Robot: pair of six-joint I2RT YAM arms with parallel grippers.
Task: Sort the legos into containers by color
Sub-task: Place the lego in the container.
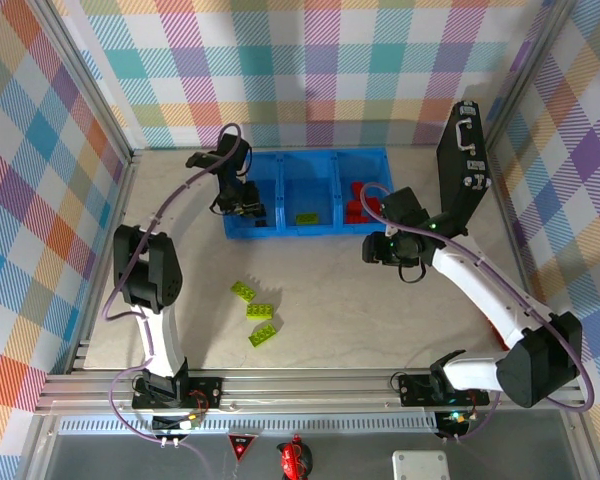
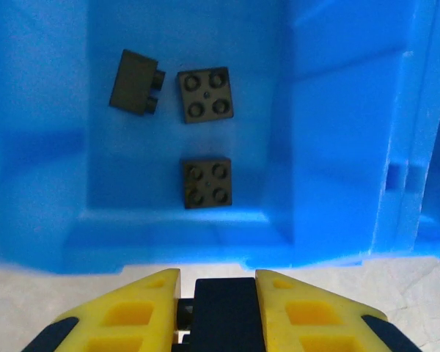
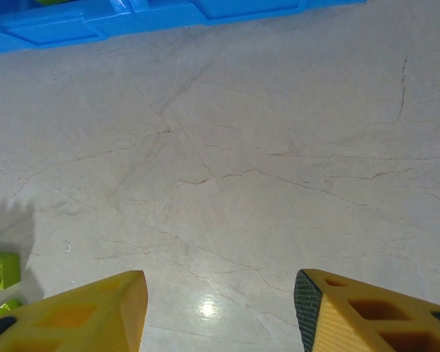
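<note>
Sorting mostly done; three green legos [image 1: 259, 311] lay loose on the table [image 1: 400, 320]
The left gripper [image 2: 218, 282] clamped a black brick [image 2: 224, 315] above the tray [image 1: 280, 231], left compartment; the right gripper [image 3: 220, 275] hung open, empty

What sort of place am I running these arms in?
Probably a lab test cell, not a home: plaid walls on a metal frame box in a small table, with a tray and legos staged on it.
</note>
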